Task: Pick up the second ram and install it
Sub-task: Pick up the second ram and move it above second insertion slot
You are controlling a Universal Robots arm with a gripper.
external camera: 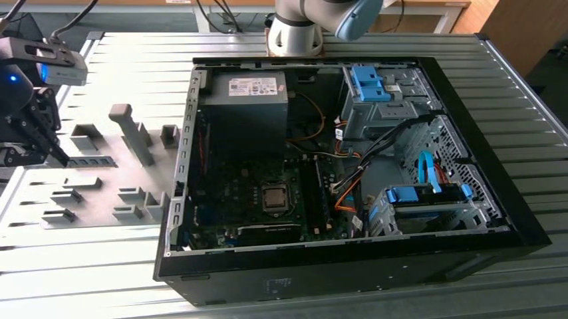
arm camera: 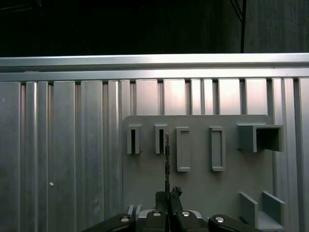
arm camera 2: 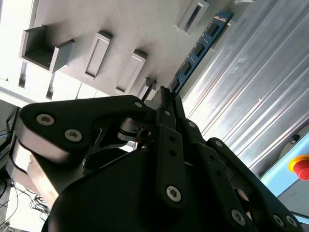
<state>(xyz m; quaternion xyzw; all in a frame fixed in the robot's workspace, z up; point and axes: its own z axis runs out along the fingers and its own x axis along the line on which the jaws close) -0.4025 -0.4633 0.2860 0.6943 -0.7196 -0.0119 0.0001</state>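
Observation:
The second ram (arm camera 2: pixel 200 46) is a thin blue circuit-board stick with dark chips. My gripper (arm camera 2: pixel 164 96) is shut on one end of it, and the rest juts out over the grey holder plate (arm camera 2: pixel 145 29). The first wrist view shows the ram (arm camera: pixel 166 159) edge-on, running from the gripper (arm camera: pixel 167 195) toward a slotted holder (arm camera: pixel 161 138). At the exterior view's left, the gripper (external camera: pixel 60 158) hangs over the plate (external camera: pixel 98 193) with the ram (external camera: pixel 92 161) pointing toward the open computer case (external camera: pixel 355 266). The motherboard (external camera: pixel 257 179) lies exposed inside the case.
Inside the case are a power supply (external camera: pixel 244 100), blue-clipped drive bays (external camera: pixel 373 83) and loose cables (external camera: pixel 350 189). Grey upright holders (external camera: pixel 133 133) stand on the plate. The arm's base (external camera: pixel 297 33) is behind the case. A red button (arm camera 2: pixel 301 166) sits beyond the ribbed table (arm camera 2: pixel 251 96).

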